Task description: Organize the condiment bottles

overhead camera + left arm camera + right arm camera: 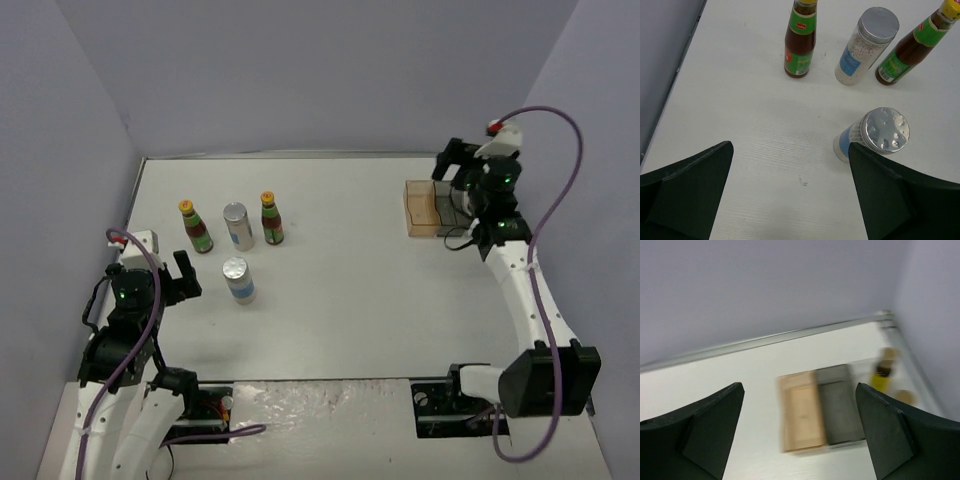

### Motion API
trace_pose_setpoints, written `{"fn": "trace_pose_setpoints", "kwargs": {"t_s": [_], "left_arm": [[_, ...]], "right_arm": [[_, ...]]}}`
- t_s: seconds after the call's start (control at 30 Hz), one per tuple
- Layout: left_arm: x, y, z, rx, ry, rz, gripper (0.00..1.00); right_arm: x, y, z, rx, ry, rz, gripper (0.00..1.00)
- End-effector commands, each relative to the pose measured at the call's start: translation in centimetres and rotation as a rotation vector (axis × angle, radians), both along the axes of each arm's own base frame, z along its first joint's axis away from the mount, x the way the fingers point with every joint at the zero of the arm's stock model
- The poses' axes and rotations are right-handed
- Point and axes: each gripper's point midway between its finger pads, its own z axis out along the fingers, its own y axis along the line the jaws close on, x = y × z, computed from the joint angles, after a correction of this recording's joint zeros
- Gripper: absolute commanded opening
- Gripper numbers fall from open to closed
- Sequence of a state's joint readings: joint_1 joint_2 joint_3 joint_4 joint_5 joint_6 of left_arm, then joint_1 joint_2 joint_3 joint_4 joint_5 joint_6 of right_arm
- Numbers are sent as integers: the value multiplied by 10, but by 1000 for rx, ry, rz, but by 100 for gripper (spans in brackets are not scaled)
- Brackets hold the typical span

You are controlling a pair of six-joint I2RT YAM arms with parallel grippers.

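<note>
Two dark bottles with yellow caps (196,226) (271,219) stand at the left with a silver-topped cylinder (237,226) between them. A second cylinder (238,279) stands nearer. My left gripper (185,277) is open and empty, just left of that near cylinder (875,134), and its right finger overlaps the cylinder's base in the left wrist view. The far bottles (800,42) (912,47) and far cylinder (866,46) show beyond it. My right gripper (452,165) is open and empty above the tray. A yellow-labelled bottle (883,370) stands right of the tray, blurred. A second one (904,397) is barely visible.
The tray has an orange compartment (425,207) and a grey compartment (840,402), and it sits at the far right near the back wall. The right wrist view is blurred. The side walls stand close to both arms.
</note>
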State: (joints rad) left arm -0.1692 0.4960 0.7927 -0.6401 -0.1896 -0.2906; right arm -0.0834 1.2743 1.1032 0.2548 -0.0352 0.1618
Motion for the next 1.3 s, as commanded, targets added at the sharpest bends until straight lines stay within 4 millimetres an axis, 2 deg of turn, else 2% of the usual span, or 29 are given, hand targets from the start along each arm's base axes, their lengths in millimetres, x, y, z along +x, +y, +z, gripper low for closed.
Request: {"fn": "trace_pose_setpoints", "kwargs": {"t_s": [0.0,0.07,0.17,0.3,0.37,0.43,0.57,0.77,0.97,1.13,1.2,1.27], "left_arm": [[8,-7,33,-42,-63,-13,97],[6,-8,33,-49,-43,-16,97],[2,-10,43,-62,-20,-19,97],[-4,-9,64,-75,-19,-11,97],[-8,-8,70,-75,-13,-9,97],[-10,-7,76,-75,-21,-7,97],[-15,-5,85,-71,-19,1,97],[-20,-2,83,-62,-4,12,97],[-23,-1,87,-65,-12,17,97],[-24,-2,86,-70,-7,15,97],[-23,-2,86,-72,-7,15,97],[-22,-2,85,-73,-3,15,97]], "right_arm": [[-24,132,23,3,-28,310,94],[-38,174,21,-4,-16,422,98],[-71,253,4,-29,35,649,100],[-109,333,-25,-83,93,874,100],[-126,366,-31,-108,98,967,100],[-145,401,-46,-144,118,1061,100],[-167,459,-60,-198,124,1190,100],[-169,512,-83,-251,111,1277,100],[-165,549,-110,-274,127,1332,100],[-167,567,-137,-293,155,1360,100],[-169,571,-139,-291,150,1367,100],[-167,575,-148,-294,162,1372,94]]}}
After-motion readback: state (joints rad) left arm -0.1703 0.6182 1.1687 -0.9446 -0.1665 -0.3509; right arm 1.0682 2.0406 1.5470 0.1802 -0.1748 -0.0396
